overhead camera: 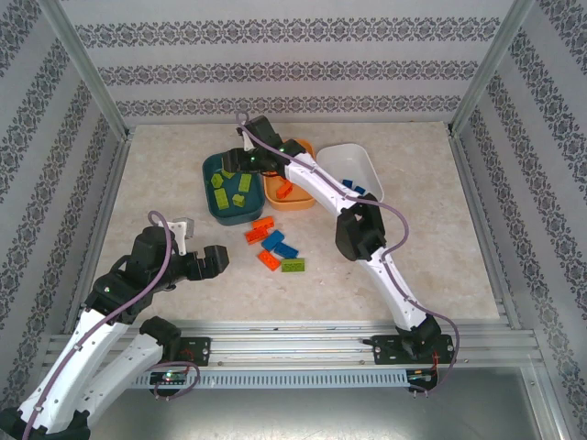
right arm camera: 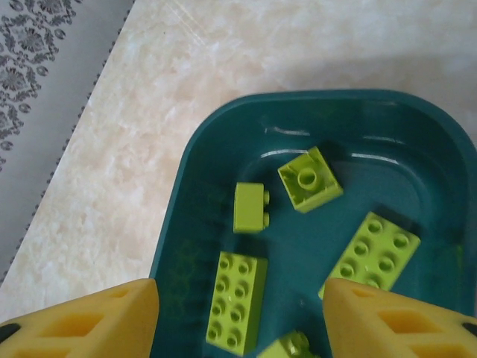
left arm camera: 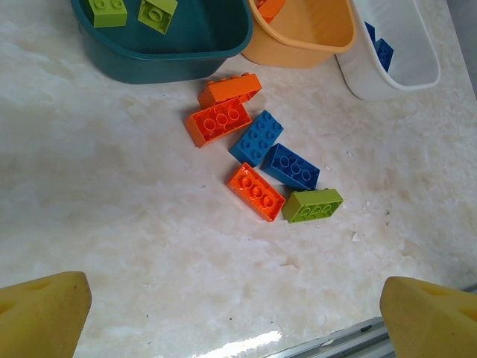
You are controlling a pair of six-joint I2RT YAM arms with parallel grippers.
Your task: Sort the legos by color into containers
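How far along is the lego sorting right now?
Done: several lime bricks lie in the teal tub, an orange brick in the orange tub, blue bricks in the white tub. In hand: nothing; the right gripper hangs open above the teal tub, the left gripper is open, facing the loose bricks. Left: those six on the table, three orange, two blue, one lime.
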